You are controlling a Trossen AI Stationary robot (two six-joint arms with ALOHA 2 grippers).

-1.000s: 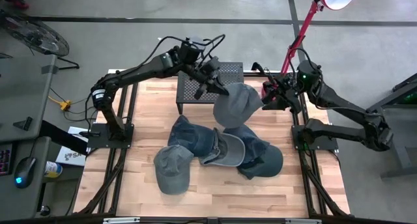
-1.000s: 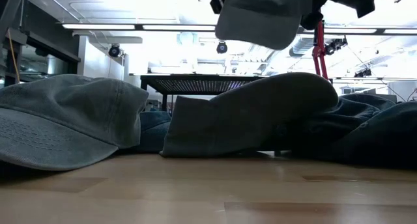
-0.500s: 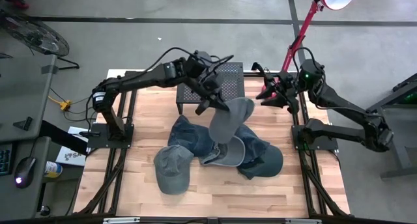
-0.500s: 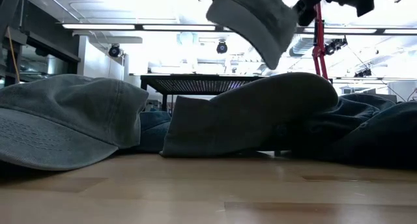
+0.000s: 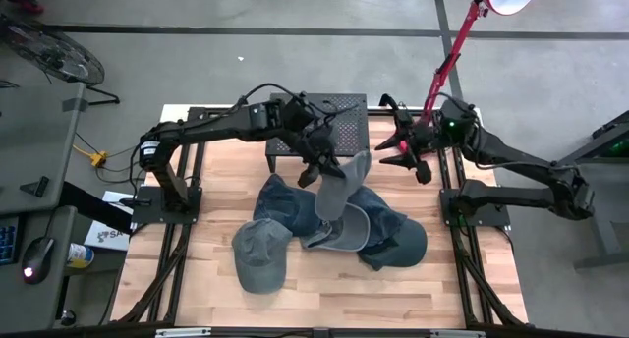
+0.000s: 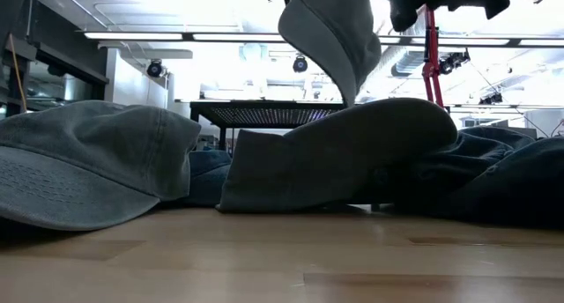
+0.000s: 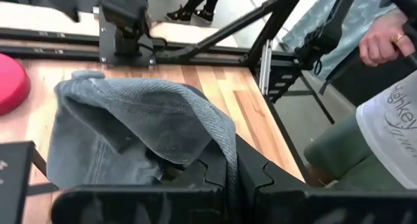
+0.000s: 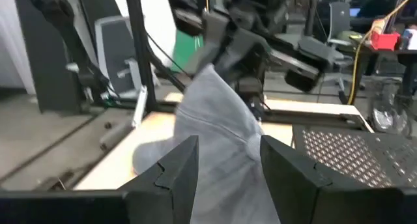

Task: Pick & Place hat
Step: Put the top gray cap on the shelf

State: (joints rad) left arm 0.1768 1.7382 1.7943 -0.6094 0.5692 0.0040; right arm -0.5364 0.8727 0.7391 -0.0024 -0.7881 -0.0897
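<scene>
Your left gripper [image 5: 321,166] clamps the grey hat [image 5: 337,189], dangling above the pile of hats [image 5: 324,225] mid-table; its fingers are partly buried in cloth. At 12 o'clock stands the black mesh stand [image 5: 344,132]. At 2 o'clock your right gripper [image 5: 401,148] hovers spread and empty, near the table edge.

A heap of denim caps [image 5: 334,220] crowds the wooden table's [image 5: 216,230] middle; its near edge seems open.
</scene>
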